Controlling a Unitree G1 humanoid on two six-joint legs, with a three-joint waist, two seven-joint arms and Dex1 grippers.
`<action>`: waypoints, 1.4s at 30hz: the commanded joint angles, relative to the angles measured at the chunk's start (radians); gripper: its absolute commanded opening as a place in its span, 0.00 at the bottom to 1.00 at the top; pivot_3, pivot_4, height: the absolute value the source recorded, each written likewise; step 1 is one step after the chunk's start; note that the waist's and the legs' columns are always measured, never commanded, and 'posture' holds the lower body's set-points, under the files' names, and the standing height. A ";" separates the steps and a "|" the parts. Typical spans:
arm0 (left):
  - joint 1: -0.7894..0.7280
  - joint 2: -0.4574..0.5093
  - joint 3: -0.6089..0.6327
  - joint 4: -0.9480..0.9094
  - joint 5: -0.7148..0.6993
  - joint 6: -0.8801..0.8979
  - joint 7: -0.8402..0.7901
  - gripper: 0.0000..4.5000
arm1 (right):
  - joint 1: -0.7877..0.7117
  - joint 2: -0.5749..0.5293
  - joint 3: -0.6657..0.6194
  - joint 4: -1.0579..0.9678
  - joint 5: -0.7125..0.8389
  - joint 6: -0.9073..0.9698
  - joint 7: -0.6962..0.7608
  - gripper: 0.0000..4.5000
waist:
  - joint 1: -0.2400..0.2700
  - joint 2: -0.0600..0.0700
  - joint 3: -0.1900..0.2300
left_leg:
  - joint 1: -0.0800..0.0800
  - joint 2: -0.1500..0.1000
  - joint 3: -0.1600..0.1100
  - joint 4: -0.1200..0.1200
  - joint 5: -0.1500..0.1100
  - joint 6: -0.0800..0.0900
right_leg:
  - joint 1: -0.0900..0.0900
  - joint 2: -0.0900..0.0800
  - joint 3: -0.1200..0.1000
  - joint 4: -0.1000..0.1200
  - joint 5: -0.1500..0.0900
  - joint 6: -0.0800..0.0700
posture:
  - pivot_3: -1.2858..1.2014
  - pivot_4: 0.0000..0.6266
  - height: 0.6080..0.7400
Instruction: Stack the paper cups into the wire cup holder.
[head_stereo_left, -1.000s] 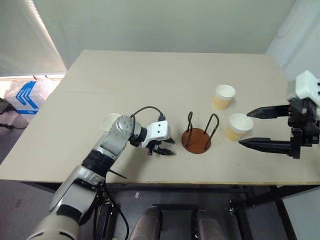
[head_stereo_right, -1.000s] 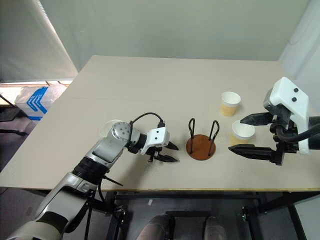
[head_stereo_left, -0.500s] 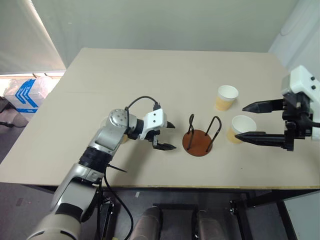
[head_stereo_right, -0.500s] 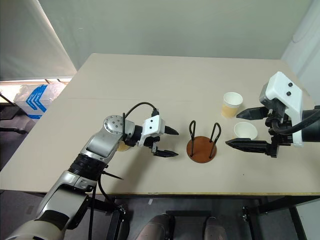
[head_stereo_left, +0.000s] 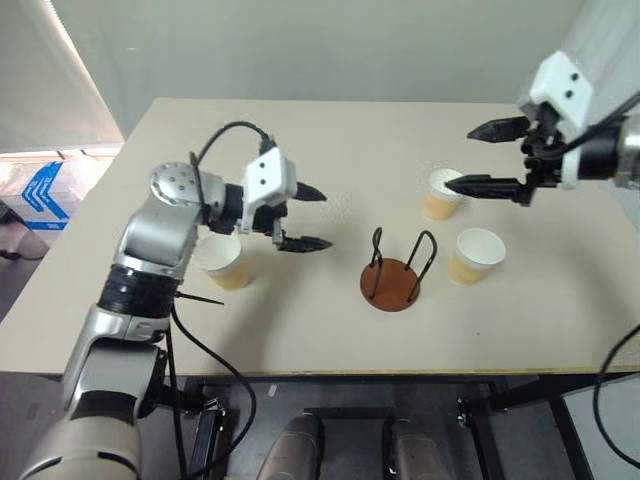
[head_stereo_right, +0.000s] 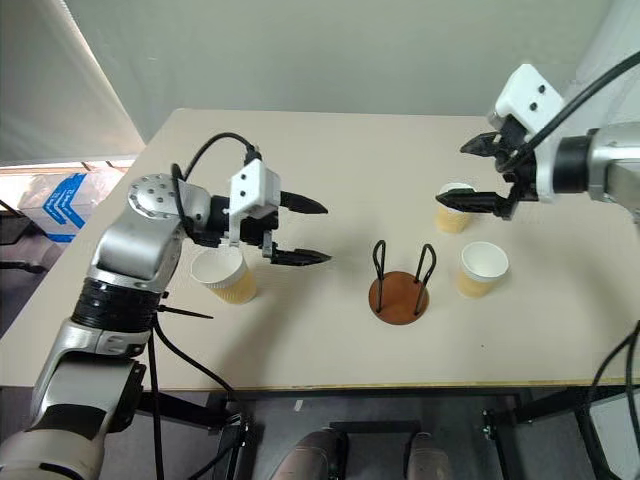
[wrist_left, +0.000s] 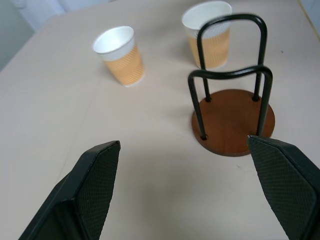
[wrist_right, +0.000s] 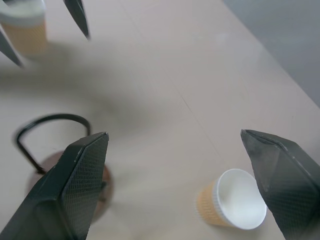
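Three paper cups stand upright on the table: one at the left (head_stereo_left: 222, 260), one at the far right (head_stereo_left: 443, 193) and one at the near right (head_stereo_left: 473, 255). Between them is the wire cup holder (head_stereo_left: 392, 282), a brown disc with two black wire loops and nothing in it. My left gripper (head_stereo_left: 322, 218) hovers open and empty above the table, just right of the left cup and pointing at the holder (wrist_left: 232, 120). Open and empty too, my right gripper (head_stereo_left: 460, 158) hangs above the far right cup, which shows under it (wrist_right: 235, 207).
The pale table (head_stereo_left: 330, 140) has open surface behind the holder and along its front edge. A blue and white box (head_stereo_left: 35, 190) lies on the floor past the table's left edge.
My left gripper opened wider, then rose and drew back left, uncovering the left cup. My right gripper moved up and toward the table's far side, from beside the near right cup to over the far one.
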 joint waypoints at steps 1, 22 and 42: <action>0.017 0.026 0.036 -0.090 -0.035 0.048 0.021 0.98 | -0.064 0.051 0.067 0.125 -0.150 -0.131 0.052 1.00 | -0.003 0.000 0.000 | 0.000 0.000 0.000 0.000 0.000 0.000 | 0.000 0.000 0.000 0.000 0.000 -0.001 | 0.52 0.24 1.00; 0.029 0.066 0.035 -0.169 -0.046 0.114 0.092 0.98 | -0.304 0.360 0.197 1.020 -0.688 -0.663 0.026 1.00 | -0.002 0.001 0.001 | 0.001 0.000 -0.001 -0.003 0.001 -0.006 | -0.002 0.000 0.000 0.001 0.004 -0.010 | 0.52 0.24 1.00; 0.087 0.113 0.037 -0.197 -0.038 0.094 0.110 1.00 | -0.318 0.441 0.145 1.177 -0.740 -0.735 0.004 0.08 | -0.002 0.001 0.001 | 0.001 0.002 -0.002 -0.017 0.004 -0.016 | -0.008 0.000 -0.002 0.001 0.005 -0.013 | 0.52 0.24 1.00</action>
